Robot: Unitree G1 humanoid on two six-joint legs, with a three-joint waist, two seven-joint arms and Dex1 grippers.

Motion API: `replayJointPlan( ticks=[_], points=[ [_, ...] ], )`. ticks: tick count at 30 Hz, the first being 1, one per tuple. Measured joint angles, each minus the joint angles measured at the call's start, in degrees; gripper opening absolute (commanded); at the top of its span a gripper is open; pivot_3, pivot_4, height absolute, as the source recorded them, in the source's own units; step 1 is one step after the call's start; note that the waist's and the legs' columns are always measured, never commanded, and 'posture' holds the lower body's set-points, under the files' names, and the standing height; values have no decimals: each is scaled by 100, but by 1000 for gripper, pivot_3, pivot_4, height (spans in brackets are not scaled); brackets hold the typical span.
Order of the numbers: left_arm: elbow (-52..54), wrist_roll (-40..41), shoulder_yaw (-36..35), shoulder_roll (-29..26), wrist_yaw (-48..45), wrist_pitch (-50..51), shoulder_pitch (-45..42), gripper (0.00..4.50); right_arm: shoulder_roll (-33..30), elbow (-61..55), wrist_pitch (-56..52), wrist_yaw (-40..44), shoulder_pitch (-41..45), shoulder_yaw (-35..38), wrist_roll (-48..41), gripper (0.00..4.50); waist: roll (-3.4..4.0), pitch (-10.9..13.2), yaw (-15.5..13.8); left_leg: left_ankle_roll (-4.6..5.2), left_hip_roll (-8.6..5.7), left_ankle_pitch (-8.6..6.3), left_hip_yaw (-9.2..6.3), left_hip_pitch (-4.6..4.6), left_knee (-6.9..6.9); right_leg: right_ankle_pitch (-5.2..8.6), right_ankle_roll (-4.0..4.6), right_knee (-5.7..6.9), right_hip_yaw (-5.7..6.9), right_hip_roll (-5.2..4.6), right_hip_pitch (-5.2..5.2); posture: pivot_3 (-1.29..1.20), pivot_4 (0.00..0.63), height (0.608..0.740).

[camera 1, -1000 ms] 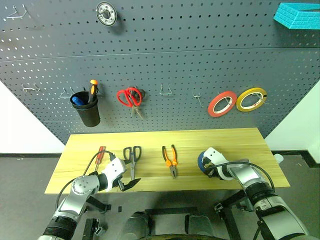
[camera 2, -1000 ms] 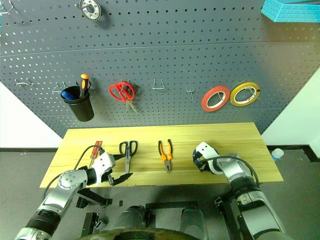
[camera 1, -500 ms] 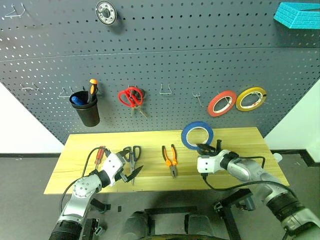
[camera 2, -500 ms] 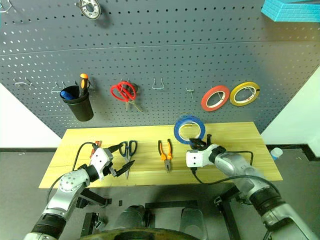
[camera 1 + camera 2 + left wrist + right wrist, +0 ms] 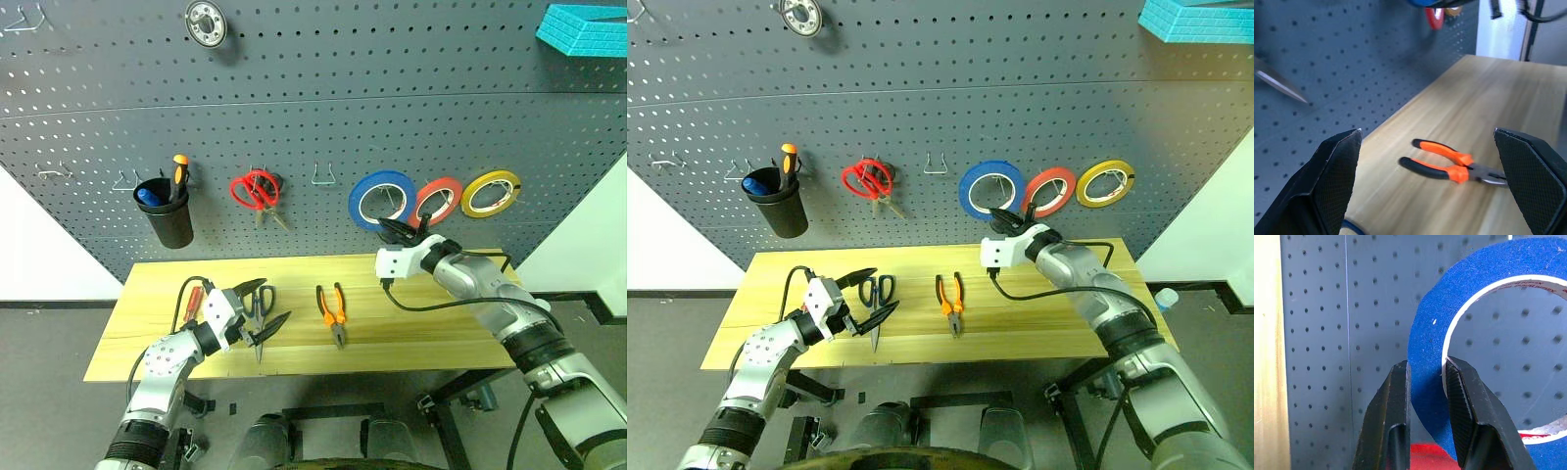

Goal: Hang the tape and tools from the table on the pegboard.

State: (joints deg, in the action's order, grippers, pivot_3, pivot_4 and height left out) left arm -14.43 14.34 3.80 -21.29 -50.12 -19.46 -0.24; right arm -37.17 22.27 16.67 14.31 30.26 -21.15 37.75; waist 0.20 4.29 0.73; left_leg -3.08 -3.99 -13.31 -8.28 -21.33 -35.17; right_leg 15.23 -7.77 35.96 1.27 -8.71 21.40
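Observation:
My right gripper (image 5: 400, 230) is shut on the lower rim of the blue tape (image 5: 382, 199), holding it upright against the pegboard (image 5: 313, 98) just left of the red roll. One finger (image 5: 1396, 396) is outside the ring and the other inside it. On the table (image 5: 441, 323) lie the red-handled screwdriver (image 5: 193, 299), the dark blue-handled scissors (image 5: 258, 338) and the orange-and-black pliers (image 5: 333, 308). My left gripper (image 5: 266, 305) stands open just above the scissors' handles, pointing toward the pliers (image 5: 1454, 166).
On the pegboard hang a red roll (image 5: 438, 201), a yellow roll (image 5: 492, 193), red-handled scissors (image 5: 257, 191) and a black cup (image 5: 164, 211) with an orange-handled tool. Bare hooks (image 5: 324, 176) sit between them. A teal block (image 5: 585, 29) is at the top right.
My right gripper has lifted the blue tape off the table and carried it up to the pegboard beside the red roll. My left gripper has risen a little over the scissors.

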Motion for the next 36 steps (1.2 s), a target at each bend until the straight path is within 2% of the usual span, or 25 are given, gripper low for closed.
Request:
replayJointPlan(
  ticks=[4, 6, 9, 15, 19, 22, 29, 36],
  points=[
    [6, -11, 0, 8, 5, 13, 8, 4500, 17, 495, 45, 273, 243, -34, -101, 673, 0, 0, -2, 0, 0, 0, 0, 1, 0, 0, 0, 1, -1, 0, 0, -6, 4, 740],
    [6, -18, 0, 9, 17, 15, 8, 4500, 56, 722, 118, 387, 306, -43, -177, 1394, 0, 0, -1, 0, 0, 0, 0, 0, 1, -2, -1, 1, -3, 0, 1, -2, 4, 740],
    [11, -61, 2, 17, 38, 15, -8, 4500, 94, 915, 189, 598, 346, -52, -280, 2229, 0, 0, 3, 0, 0, 0, 2, 1, 1, -3, -2, 2, -6, 1, 2, -1, 6, 740],
    [11, -144, 0, 16, 76, 11, 7, 4500, 58, 845, 326, 661, 308, -82, -241, 4301, 1, 0, -5, 0, 0, 0, 5, 3, 0, -2, -3, 6, -11, 2, 3, -5, 14, 740],
    [-65, -250, -43, -60, 217, -1, 60, 4500, 32, 155, 404, 1199, -218, -85, -575, 4301, -2, -1, -6, 1, 1, -1, 5, 3, 3, 0, -8, 5, -11, 2, 3, -13, 23, 740],
    [-271, -372, -139, -293, 343, -12, 94, 4500, 347, -317, 152, 1726, -791, -119, -1065, 4301, -3, 1, 13, 2, 3, -1, 6, 3, 4, 2, -12, 7, -13, 4, 6, -13, 27, 740],
    [-865, -721, -295, -997, 426, -15, 107, 4500, 1614, -866, -2442, 2576, -1086, 92, -2288, 4410, -1, 5, -17, 1, 7, -2, 1, 12, -3, 12, 8, 20, -20, 14, 10, -9, 33, 740],
    [-1273, -822, -270, -1338, 96, 18, 19, 4500, 2478, -825, -4944, 2640, -756, 96, -2563, 4410, 2, 6, -4, 0, 5, -1, 8, -8, 10, -6, -1, 34, -40, 19, 80, 0, 43, 740]
  ],
)
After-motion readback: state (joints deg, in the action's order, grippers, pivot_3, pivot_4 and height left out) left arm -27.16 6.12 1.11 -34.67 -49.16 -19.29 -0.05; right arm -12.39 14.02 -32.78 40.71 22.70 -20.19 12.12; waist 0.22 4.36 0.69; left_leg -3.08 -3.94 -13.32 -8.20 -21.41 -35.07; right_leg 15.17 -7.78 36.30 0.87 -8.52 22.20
